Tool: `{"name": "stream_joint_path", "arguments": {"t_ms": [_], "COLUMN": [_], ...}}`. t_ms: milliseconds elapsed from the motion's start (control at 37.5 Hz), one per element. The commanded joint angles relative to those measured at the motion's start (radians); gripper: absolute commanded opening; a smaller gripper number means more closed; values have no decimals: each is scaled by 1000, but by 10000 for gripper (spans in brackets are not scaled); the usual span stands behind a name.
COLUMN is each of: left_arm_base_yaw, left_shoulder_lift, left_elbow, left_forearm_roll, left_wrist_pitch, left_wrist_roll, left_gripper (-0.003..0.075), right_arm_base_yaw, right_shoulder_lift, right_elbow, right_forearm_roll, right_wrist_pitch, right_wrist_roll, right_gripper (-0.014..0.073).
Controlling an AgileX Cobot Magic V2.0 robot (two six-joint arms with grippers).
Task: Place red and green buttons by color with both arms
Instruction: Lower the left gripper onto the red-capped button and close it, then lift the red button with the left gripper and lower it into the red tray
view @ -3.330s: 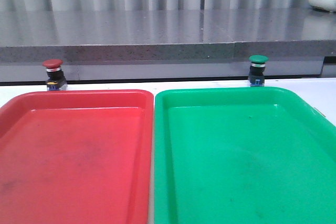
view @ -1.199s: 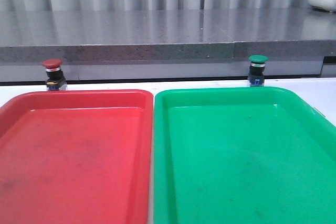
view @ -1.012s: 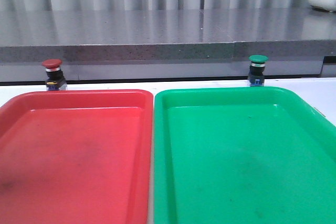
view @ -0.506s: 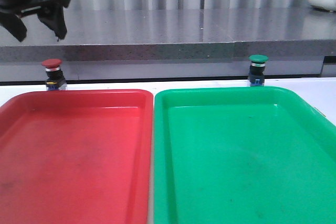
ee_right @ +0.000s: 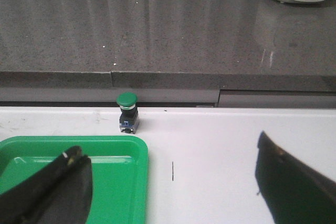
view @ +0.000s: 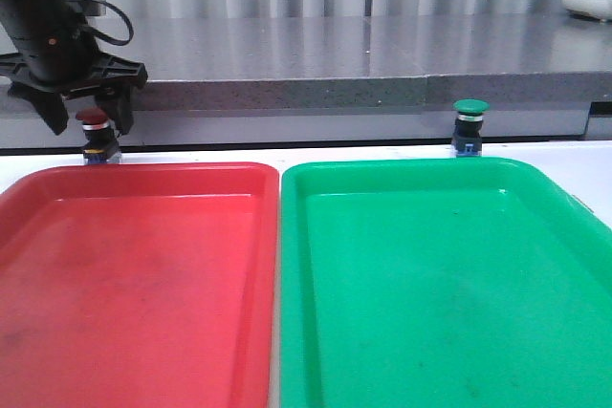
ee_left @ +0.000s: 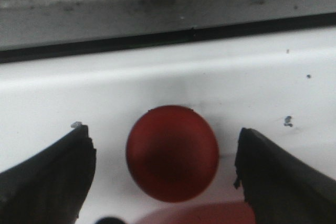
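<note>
left gripper [view: 88,123] open astride red button [view: 94,118], upper left | right gripper [ee_right: 170,190] open | risk: off-centre closing tips button

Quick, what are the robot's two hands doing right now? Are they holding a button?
Left gripper: open, fingers either side of the red button, not gripping it.
Right gripper: open, holding nothing, far from the green button.

Two trays [view: 134,183] side by side — one button [view: 93,119] behind each, fingers [view: 122,114] flanking the left one.
</note>
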Motion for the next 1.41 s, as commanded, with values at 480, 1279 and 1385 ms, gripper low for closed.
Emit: {"name": "stream_joint_path", "arguments": {"t_ms": [480,1279,1385], "left_arm_base_yaw": [5,-144,-215], "left_shoulder_lift": [-47,-688,-706], "left_elbow": [-33,647,760], "left_forearm_roll": [0,0,0], "left_wrist_pitch": [-112,-259,-299], "left_wrist_roll": [-3,-13,-13], "left_gripper": [159,54,54], "right_arm_base_yaw": [-4,-4,-4], "right_shoulder_lift": [10,10,10], "right_elbow": [-37,-37,-37], "right_forearm_roll": [-7,-7,-7], "right_wrist_pitch": [-83,-83,-83], "right_wrist_roll": [-2,-2,-2], "right_gripper": [644,644,644]}}
